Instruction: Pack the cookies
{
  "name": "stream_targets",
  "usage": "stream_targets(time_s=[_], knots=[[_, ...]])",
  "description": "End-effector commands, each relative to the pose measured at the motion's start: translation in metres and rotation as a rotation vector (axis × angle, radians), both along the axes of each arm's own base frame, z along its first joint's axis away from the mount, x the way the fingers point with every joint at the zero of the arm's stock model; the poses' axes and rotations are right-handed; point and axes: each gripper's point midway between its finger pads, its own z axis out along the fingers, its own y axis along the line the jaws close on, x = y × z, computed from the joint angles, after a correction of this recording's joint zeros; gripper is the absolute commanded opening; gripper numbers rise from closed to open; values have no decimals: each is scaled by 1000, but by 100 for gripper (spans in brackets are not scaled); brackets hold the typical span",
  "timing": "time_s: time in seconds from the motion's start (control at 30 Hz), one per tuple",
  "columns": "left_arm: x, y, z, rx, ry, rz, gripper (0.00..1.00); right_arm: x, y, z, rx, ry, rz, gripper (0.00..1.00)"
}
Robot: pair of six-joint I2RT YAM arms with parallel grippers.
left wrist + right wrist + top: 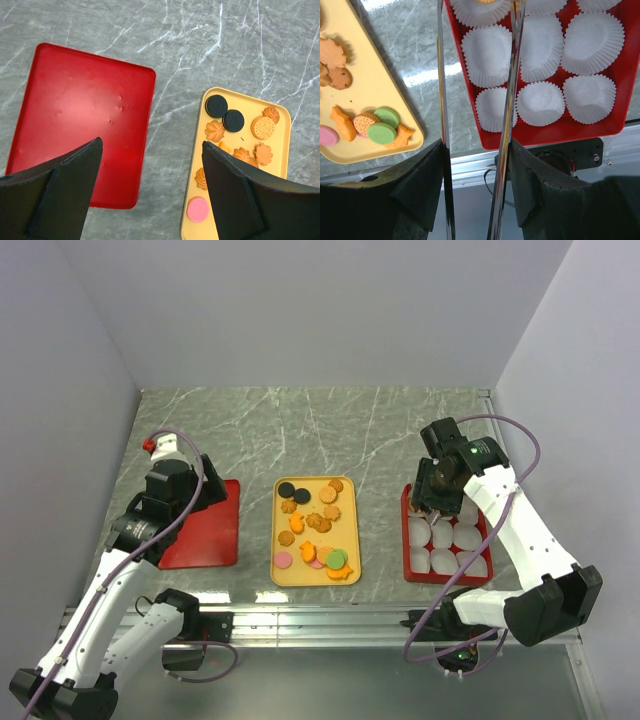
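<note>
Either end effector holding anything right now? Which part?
Nothing is held. Left end effector is open above the red tray; right end effector is open over white paper cups.

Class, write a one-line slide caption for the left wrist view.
Open left gripper hovers above a red lid beside the yellow tray of cookies.

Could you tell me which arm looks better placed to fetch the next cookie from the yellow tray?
Probably the left. Its gripper hangs open and empty beside the yellow tray of cookies, above the red lid. The right gripper is over the red box of paper cups.
</note>
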Motion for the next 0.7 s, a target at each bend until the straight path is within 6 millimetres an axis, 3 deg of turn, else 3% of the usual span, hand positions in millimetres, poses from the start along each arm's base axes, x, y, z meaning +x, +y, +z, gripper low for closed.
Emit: stream_targets(time_s=[0.0, 0.17, 0.53, 0.67], knots=[[2, -1, 7, -14, -33, 7, 87, 5, -3, 2, -9, -24, -21, 59], [2, 0, 7, -14, -34, 11, 87, 6, -3, 9, -10, -37, -21, 59], [1, 2, 9, -13, -40, 21, 87, 17, -3, 48, -16, -101, 0, 58], [1, 3, 10, -12, -42, 26, 87, 20, 8, 59, -9, -110, 42, 58]])
